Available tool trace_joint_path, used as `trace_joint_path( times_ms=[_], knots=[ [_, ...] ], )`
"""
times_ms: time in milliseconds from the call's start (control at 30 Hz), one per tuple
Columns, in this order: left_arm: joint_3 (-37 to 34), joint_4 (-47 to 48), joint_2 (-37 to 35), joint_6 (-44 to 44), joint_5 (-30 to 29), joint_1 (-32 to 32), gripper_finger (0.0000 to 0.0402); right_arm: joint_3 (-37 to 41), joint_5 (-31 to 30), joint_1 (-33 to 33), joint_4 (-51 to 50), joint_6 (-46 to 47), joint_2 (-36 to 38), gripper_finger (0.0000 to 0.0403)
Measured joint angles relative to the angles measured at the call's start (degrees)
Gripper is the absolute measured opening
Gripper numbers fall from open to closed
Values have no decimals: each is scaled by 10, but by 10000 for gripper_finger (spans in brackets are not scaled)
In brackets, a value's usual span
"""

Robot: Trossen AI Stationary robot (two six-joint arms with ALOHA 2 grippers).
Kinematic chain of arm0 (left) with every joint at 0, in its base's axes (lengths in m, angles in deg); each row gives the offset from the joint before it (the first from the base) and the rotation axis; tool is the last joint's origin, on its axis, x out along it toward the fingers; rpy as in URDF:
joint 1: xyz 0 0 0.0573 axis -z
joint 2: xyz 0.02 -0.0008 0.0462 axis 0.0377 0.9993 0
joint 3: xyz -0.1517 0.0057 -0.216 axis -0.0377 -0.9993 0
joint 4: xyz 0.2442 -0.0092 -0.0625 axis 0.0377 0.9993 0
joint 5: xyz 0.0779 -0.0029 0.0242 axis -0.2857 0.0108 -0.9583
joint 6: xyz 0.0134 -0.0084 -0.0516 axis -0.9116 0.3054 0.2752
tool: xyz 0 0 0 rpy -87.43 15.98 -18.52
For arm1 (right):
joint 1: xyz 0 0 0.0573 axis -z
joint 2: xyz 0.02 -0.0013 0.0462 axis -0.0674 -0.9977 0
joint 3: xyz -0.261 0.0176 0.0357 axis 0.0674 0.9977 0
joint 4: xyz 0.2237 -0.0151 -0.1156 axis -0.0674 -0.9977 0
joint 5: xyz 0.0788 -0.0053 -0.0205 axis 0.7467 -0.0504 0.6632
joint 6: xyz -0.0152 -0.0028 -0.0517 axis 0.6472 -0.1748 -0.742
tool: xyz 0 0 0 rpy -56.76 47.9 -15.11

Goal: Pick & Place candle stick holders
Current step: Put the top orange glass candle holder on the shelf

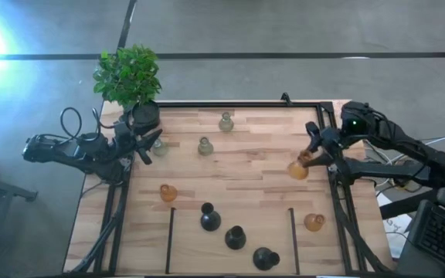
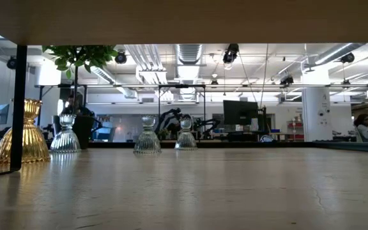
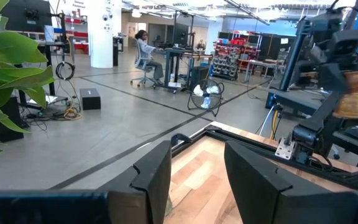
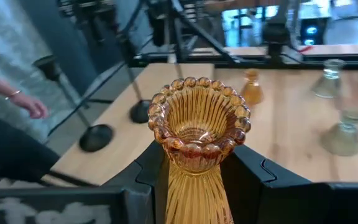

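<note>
Left gripper (image 1: 147,144) sits at the table's (image 1: 246,185) 10 o'clock corner, just beside the black pot with the green plant (image 1: 128,77); in the left wrist view its fingers (image 3: 151,177) stand apart with nothing between them. A pale green-grey holder (image 1: 161,147) lies just at its 3 o'clock, two more (image 1: 205,145) (image 1: 225,121) farther toward 3 and 2 o'clock. An amber holder (image 1: 168,192) stands at its 5 o'clock; three black holders (image 1: 235,236) line the near edge at 6 o'clock of table centre. Right gripper (image 1: 309,158) at the table's 3 o'clock edge is clamped on an amber-orange holder (image 4: 197,134) at the neck, scalloped rim above the fingers (image 4: 151,168). Another amber holder (image 1: 314,222) lies at its 6 o'clock, apart.
</note>
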Motion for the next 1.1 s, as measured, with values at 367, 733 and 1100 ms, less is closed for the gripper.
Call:
trace_joint_path(
  times_ms=[367,733,1100],
  knots=[
    [0,0,0,0,0,0,154,49,-16,-137,131,61,-9,107],
    [0,0,0,0,0,0,154,51,-120,-272,200,32,-111,107],
    [0,0,0,0,0,0,154,51,-210,-341,268,-1,-205,107]
  ],
)
